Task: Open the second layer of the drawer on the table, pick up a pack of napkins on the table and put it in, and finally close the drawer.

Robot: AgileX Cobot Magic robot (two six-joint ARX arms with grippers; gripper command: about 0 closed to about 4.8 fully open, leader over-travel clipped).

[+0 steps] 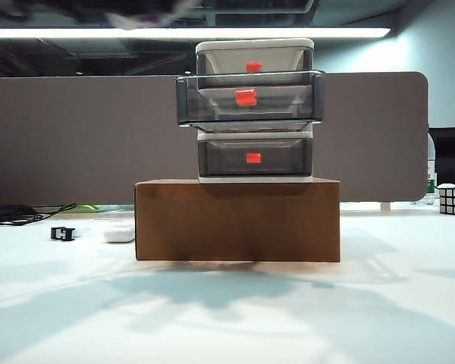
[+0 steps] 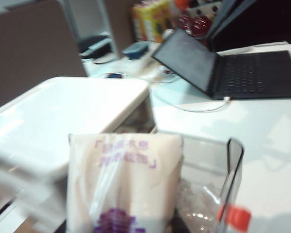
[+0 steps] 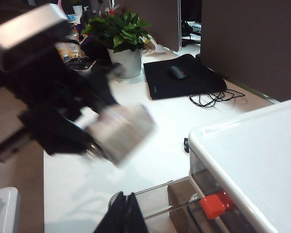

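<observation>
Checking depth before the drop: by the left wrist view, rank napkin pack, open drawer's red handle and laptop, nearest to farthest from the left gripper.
1. pack of napkins, held by the left gripper.
2. red handle, on the open drawer's front.
3. laptop, on the desk beyond.
The right gripper sits well away from that handle.

The white table point(image 1: 235, 311) bears a brown cardboard box point(image 1: 237, 220) at centre, with a small white rounded case point(image 1: 120, 233) and a black clip point(image 1: 62, 233) to its left.

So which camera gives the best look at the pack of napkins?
The left wrist view: the pack of napkins fills the foreground, held by the left gripper to the left of the open second layer. The right wrist view shows it as a blur; the exterior view shows no clear pack.
</observation>
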